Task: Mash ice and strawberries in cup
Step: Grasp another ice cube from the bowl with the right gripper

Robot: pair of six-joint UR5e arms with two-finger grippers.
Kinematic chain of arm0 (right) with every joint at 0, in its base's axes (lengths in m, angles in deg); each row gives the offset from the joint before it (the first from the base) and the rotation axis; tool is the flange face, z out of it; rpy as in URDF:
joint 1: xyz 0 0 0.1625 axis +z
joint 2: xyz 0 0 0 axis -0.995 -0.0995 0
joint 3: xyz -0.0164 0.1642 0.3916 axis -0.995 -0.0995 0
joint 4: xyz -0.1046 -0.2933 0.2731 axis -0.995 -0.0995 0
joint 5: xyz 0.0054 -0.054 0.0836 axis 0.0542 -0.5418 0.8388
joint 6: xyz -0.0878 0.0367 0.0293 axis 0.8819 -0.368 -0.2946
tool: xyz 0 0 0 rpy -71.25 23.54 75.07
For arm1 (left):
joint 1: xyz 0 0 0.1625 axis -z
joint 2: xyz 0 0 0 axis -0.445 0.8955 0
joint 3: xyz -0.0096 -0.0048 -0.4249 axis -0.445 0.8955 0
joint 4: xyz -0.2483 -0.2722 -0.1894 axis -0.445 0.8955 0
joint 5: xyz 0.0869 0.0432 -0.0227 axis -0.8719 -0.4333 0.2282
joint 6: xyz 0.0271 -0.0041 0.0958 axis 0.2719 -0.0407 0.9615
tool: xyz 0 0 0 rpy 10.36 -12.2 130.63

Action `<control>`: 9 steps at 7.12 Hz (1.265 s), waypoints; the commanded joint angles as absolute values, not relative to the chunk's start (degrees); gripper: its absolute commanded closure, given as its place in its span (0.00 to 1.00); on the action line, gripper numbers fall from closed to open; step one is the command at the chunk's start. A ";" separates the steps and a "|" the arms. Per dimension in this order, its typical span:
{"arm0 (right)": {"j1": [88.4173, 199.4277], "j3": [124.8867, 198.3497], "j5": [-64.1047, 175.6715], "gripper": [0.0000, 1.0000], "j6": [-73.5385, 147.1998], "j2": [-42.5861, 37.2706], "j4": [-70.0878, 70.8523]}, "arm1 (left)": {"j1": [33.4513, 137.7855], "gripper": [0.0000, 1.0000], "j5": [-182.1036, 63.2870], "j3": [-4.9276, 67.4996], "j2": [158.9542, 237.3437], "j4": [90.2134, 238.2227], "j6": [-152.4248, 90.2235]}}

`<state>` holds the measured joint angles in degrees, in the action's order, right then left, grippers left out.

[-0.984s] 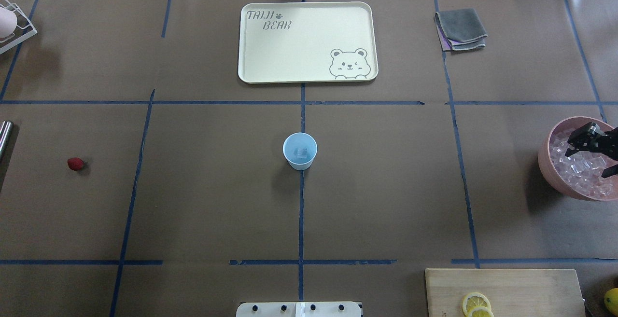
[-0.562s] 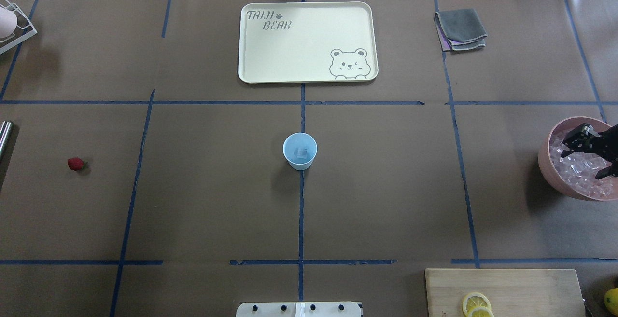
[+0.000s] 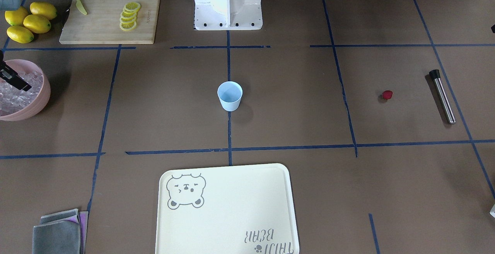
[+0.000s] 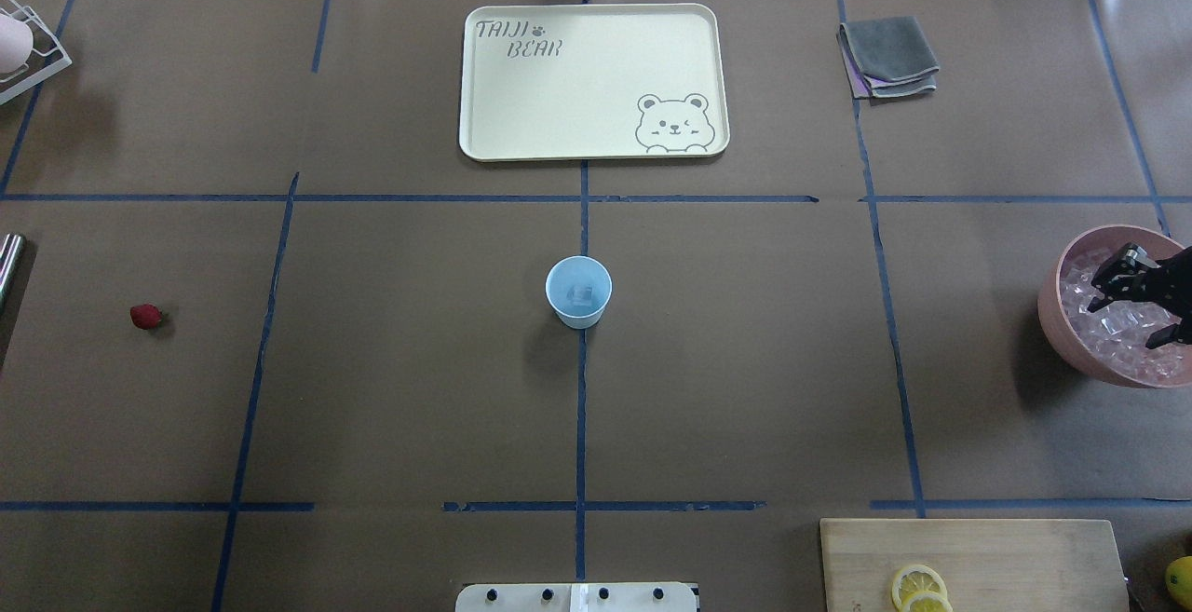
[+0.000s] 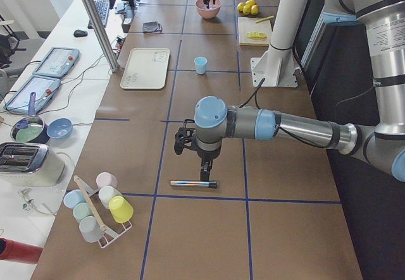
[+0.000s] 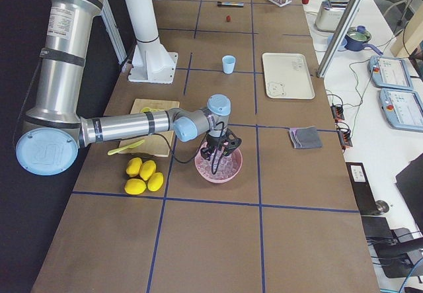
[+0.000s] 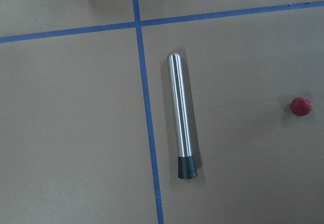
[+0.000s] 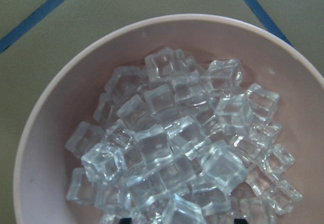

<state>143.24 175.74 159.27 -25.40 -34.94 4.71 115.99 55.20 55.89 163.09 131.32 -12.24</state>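
Observation:
The pale-blue cup [image 4: 578, 291] stands upright at the table's middle with one clear ice cube [image 4: 583, 294] in it; it also shows in the front view [image 3: 230, 95]. Many more ice cubes [image 8: 172, 138] fill the pink bowl [image 4: 1057, 314] at the right edge. My right gripper [image 4: 1129, 319] hangs open just over that ice, holding nothing. The strawberry [image 4: 145, 316] lies alone at the far left, beside the steel muddler [image 7: 181, 115]. My left gripper [image 5: 204, 174] hovers above the muddler [image 5: 193, 183]; I cannot tell whether it is open or shut.
A cream bear tray [image 4: 484, 81] lies at the far middle and folded grey cloths [image 4: 889, 55] at the far right. A cutting board [image 3: 96, 26] with lemon slices, whole lemons [image 3: 29, 21] and the robot base [image 3: 228, 4] are on the near side. A cup rack [image 5: 95, 207] stands at the left end.
My right gripper has sunk lower toward the ice in the pink bowl, jaws still apart. The cup, strawberry and muddler have not moved.

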 commanded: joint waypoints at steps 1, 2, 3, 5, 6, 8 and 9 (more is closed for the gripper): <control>143.18 175.59 159.15 0.39 -25.59 -34.98 4.71 | 115.98 0.00 55.20 55.89 163.09 131.35 -12.24; 143.18 175.59 159.15 0.55 -25.59 -34.98 4.71 | 115.98 0.00 55.20 55.98 163.09 131.35 -12.24; 143.18 175.59 159.24 0.74 -25.68 -34.98 4.71 | 116.07 0.00 55.20 55.98 163.09 131.35 -12.24; 143.18 176.28 160.11 1.00 -25.59 -34.37 4.71 | 116.07 0.00 55.20 55.98 163.09 131.35 -12.24; 143.26 179.16 160.11 1.00 -25.68 -34.28 4.53 | 116.07 0.00 55.20 55.98 163.09 131.35 -12.24; 143.35 187.06 159.59 1.00 -26.81 -33.93 4.09 | 116.07 0.00 55.20 56.07 162.91 131.35 -12.15; 142.83 190.32 160.02 1.00 -27.26 -33.40 3.83 | 116.07 0.00 55.20 55.98 162.74 131.35 -12.24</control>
<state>143.20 186.11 159.80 -26.59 -33.92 4.11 116.07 55.20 56.01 162.92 131.35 -12.20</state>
